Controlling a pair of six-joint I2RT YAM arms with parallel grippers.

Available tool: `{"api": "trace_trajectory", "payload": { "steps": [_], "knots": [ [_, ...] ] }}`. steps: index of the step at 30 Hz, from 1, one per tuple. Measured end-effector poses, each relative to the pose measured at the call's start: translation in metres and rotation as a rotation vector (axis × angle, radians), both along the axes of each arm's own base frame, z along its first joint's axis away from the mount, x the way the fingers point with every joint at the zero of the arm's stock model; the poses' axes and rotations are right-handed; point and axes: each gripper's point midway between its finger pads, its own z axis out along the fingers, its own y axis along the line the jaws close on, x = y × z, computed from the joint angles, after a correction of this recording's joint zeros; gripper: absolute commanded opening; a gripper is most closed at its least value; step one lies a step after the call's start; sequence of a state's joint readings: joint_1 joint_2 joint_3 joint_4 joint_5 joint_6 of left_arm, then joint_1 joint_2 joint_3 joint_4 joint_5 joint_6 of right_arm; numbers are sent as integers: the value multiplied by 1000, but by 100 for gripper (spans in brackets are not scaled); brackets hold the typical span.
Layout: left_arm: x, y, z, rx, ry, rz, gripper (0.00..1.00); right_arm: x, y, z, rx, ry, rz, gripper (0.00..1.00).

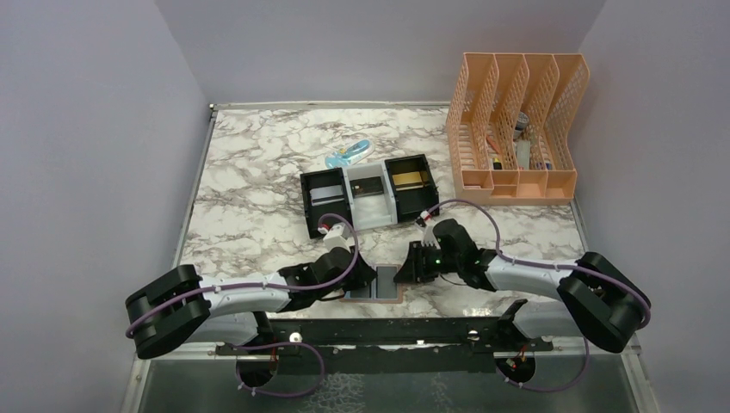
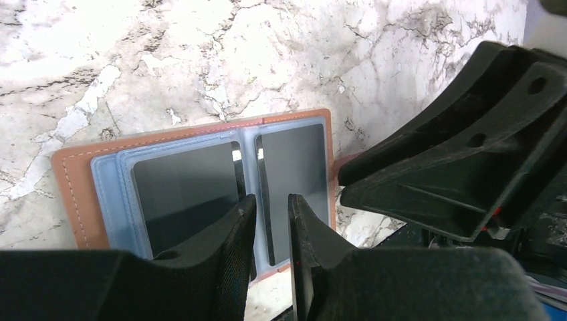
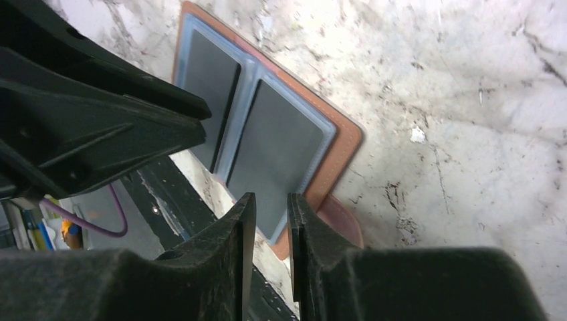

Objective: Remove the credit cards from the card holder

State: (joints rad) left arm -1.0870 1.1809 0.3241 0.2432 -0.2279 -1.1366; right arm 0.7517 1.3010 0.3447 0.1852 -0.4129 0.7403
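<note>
At six o'clock on the table (image 1: 258, 172), the card holder (image 2: 70, 194), credit cards (image 2: 184, 194) inside, is flanked by left gripper (image 2: 272, 198) and right gripper (image 3: 271, 196), jaws barely parted, nothing held.

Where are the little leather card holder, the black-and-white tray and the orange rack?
card holder (image 2: 70, 194), left wrist view, on its tan leather border.
black-and-white tray (image 1: 419, 209), top view, on the front wall of its right compartment.
orange rack (image 1: 516, 185), top view, on its low front wall.
</note>
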Motion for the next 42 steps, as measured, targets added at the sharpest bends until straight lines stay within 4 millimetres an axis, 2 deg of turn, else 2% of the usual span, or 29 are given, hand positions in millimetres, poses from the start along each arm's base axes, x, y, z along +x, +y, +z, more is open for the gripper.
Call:
{"api": "trace_trajectory", "payload": {
  "steps": [6,9,13,19,34,42],
  "knots": [
    [-2,-1,0,3,-2,-19,28,6,4,15,12,-41,16,20],
    [-5,-3,0,-2,3,-43,29,4,3,8,-3,-24,21,17],
    [-11,-6,-4,6,16,-83,30,-2,0,-10,-41,37,30,14],
    [-18,-9,-17,29,60,-121,29,3,-1,-12,-70,29,1,13],
    [-18,-14,-20,-38,83,-85,23,1,3,-17,-54,64,16,11],
    [-20,-11,-18,-76,93,-64,13,2,3,-17,-52,65,17,11]
  ]
}}
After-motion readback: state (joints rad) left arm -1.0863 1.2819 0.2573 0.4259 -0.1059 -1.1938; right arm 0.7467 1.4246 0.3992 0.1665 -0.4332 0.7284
